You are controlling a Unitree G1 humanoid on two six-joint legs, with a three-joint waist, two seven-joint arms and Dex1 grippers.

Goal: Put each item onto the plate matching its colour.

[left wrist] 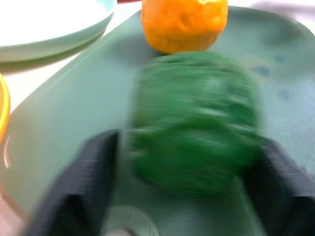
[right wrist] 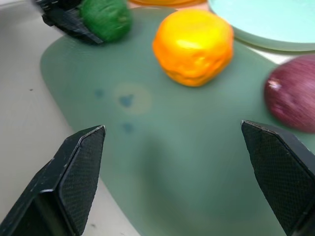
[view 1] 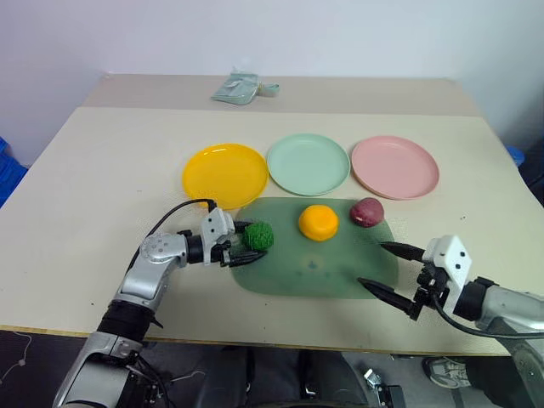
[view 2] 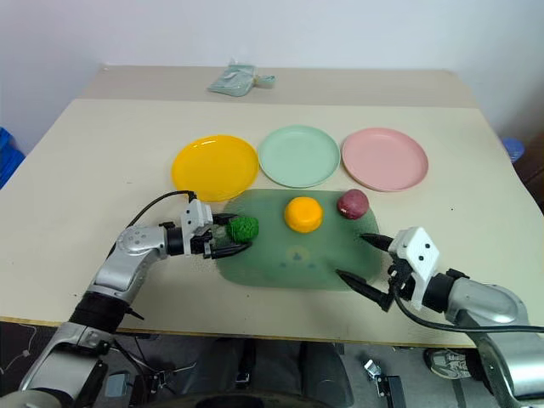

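Green and bumpy, the lump [view 1: 259,235] at the mat's [view 1: 323,272] yellow-plate edge seems about to be pinched by the left gripper [view 1: 241,241], and might squirt free; the right gripper [view 1: 389,269] gapes empty.

**A bare test room set up for robot trials**

A plain beige table [view 1: 85,187] stands against a blank white wall [view 1: 340,34]. On the table lie a yellow plate [view 1: 224,174], a pale green plate [view 1: 308,163] and a pink plate [view 1: 394,167], with toy foods on a green mat [view 1: 323,268] just in front of the plates, like a lab exercise
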